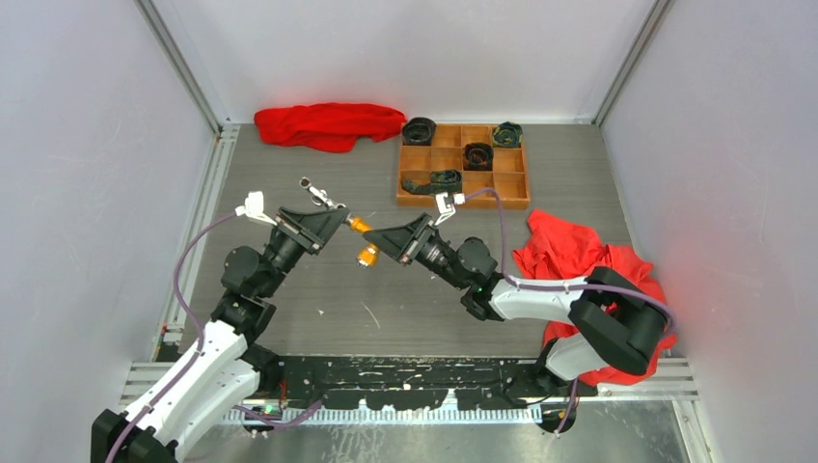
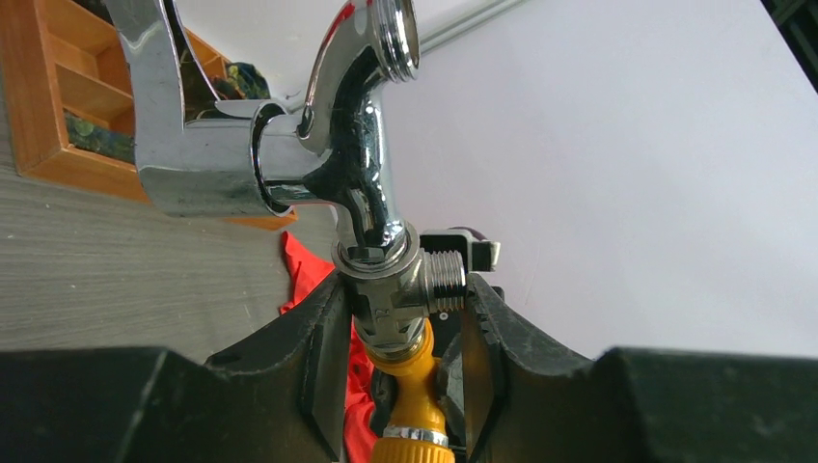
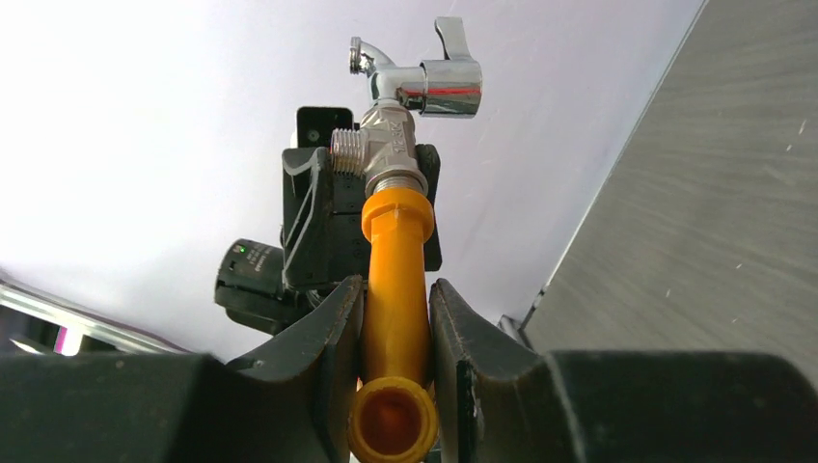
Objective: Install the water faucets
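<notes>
In the left wrist view we lose the handle of the silver faucet at the top edge and the orange faucet at the bottom. From above, their joint is too small for us to judge.

Two metal taps at centre frame: one shiny silver faucet, one orange-yellow faucet. Two crumpled red cloths, upper left and right edge. One wooden compartment tray. Four dark rolled bands (the lowest perhaps two). Two black claws: left claw, right claw.

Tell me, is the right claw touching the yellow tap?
Touching. Right wrist view shows the right gripper clamped on the yellow tap, both sides.
</notes>
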### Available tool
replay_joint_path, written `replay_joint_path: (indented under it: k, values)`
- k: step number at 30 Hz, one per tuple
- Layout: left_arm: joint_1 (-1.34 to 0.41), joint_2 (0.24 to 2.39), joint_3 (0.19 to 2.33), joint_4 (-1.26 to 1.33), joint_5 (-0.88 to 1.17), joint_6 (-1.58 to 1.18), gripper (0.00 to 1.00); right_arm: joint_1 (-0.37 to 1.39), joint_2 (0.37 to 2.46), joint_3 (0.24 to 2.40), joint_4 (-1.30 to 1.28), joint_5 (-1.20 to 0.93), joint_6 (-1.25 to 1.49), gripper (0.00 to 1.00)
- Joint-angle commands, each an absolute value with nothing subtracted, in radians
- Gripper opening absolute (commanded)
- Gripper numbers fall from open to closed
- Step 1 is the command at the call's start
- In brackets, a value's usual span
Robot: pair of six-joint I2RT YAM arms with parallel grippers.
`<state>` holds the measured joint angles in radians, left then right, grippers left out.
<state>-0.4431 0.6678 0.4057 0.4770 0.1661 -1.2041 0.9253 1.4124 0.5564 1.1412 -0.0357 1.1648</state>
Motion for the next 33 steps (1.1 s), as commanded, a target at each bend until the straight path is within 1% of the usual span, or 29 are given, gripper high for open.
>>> replay_joint_path:
  k: [1,8,18,21,33]
  values:
    - [-0.466,0.668,0.381,0.603,0.259,-1.191,0.0,0.891,1.45,0.593,1.3,-0.028,1.402,0.01]
    - [-0.466,0.704,0.347,0.693,0.225,-1.191,0.0,0.885,1.499,0.594,1.307,-0.056,1.572,0.01]
    - [-0.466,0.789,0.311,0.852,0.208,-1.212,0.0,0.885,1.627,0.581,1.49,-0.024,1.869,0.01]
    - [-0.467,0.808,0.301,0.902,0.208,-1.227,0.0,0.885,1.646,0.576,1.515,-0.014,1.91,0.01]
    - [-0.467,0.809,0.294,0.93,0.203,-1.248,0.0,0.885,1.739,0.568,1.636,-0.025,2.069,0.01]
